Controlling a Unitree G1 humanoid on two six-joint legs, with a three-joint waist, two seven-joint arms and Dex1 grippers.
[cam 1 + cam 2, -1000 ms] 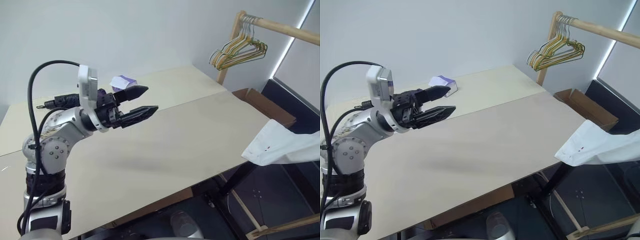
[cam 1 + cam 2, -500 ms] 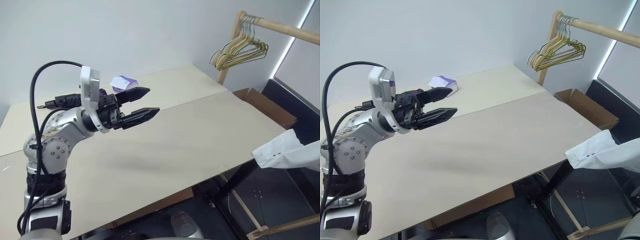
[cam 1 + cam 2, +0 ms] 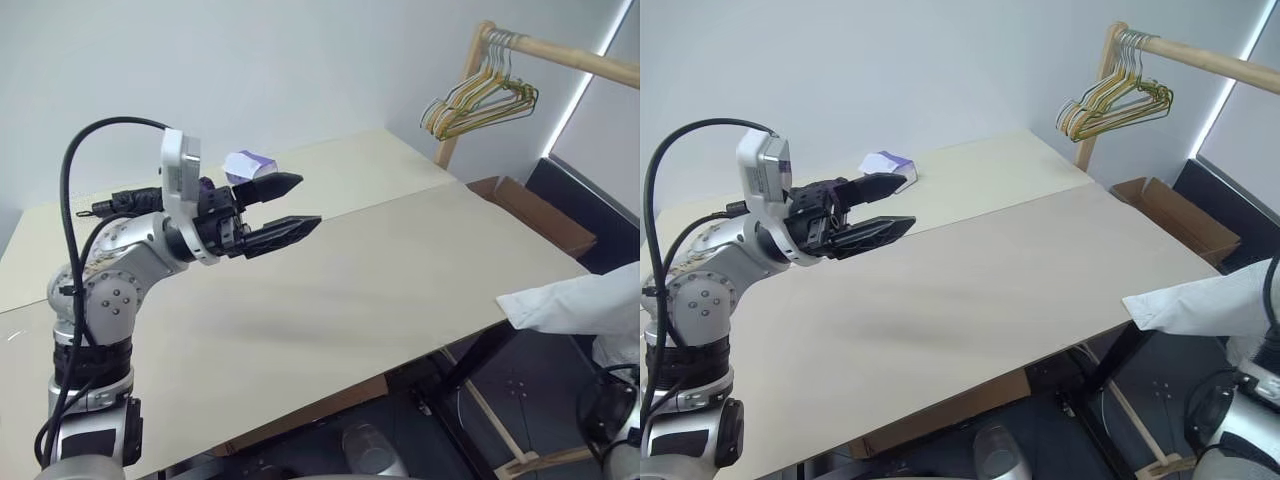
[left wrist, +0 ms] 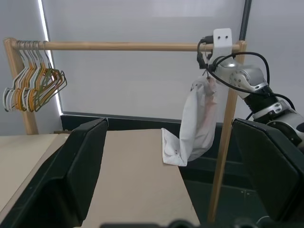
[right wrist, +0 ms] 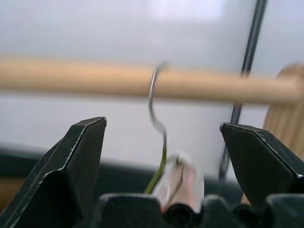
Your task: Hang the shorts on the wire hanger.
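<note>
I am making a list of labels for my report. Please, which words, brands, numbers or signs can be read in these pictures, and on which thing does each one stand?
None can be read.
The purple-white tissue box on the table: any print is too small to read.
The shorts, hanging by the wire hanger on the wooden rail: small dark marks, not legible.

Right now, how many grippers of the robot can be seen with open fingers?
2. The left gripper is open above the table. The right gripper is open near the wooden rail, at the hanger carrying the shorts.
</note>
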